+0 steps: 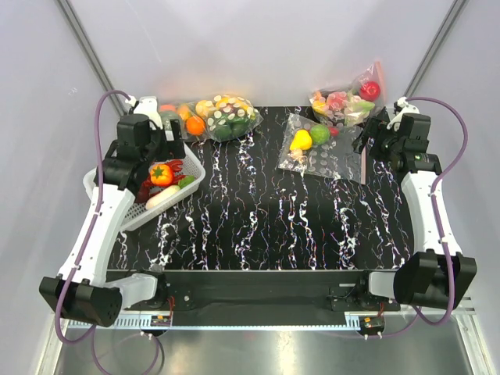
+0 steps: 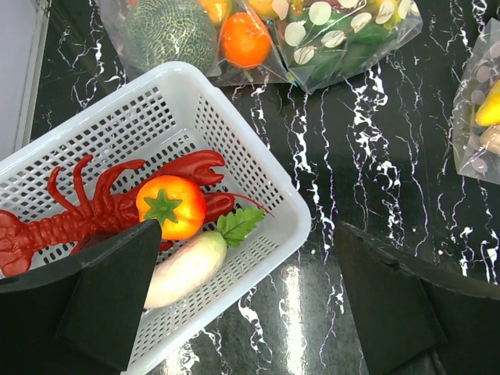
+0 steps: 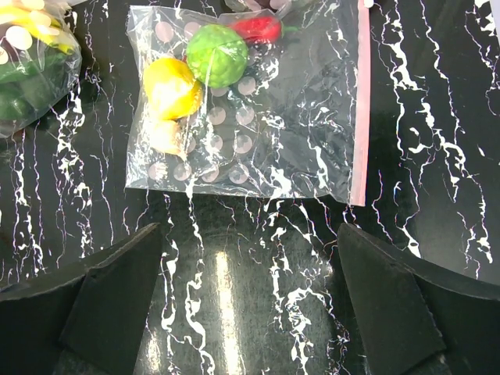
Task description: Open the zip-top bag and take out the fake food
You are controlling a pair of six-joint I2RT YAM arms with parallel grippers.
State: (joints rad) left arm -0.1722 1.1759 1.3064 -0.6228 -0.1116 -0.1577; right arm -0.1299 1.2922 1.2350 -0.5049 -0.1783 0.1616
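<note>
The zip-top bag lies flat on the black marbled table at the back right, its pinkish-red zip strip along its right edge. Inside are a round green fruit, a yellow lemon-like fruit, a small red piece and a small tan piece. My right gripper is open and empty, just right of the bag in the top view; in the right wrist view the bag lies ahead of its spread fingers. My left gripper is open and empty above the white basket.
The white basket holds a red lobster, a tomato and a white radish. A bulging dotted bag with oranges and greens lies at the back centre. Another dotted bag with a red apple lies at the back right.
</note>
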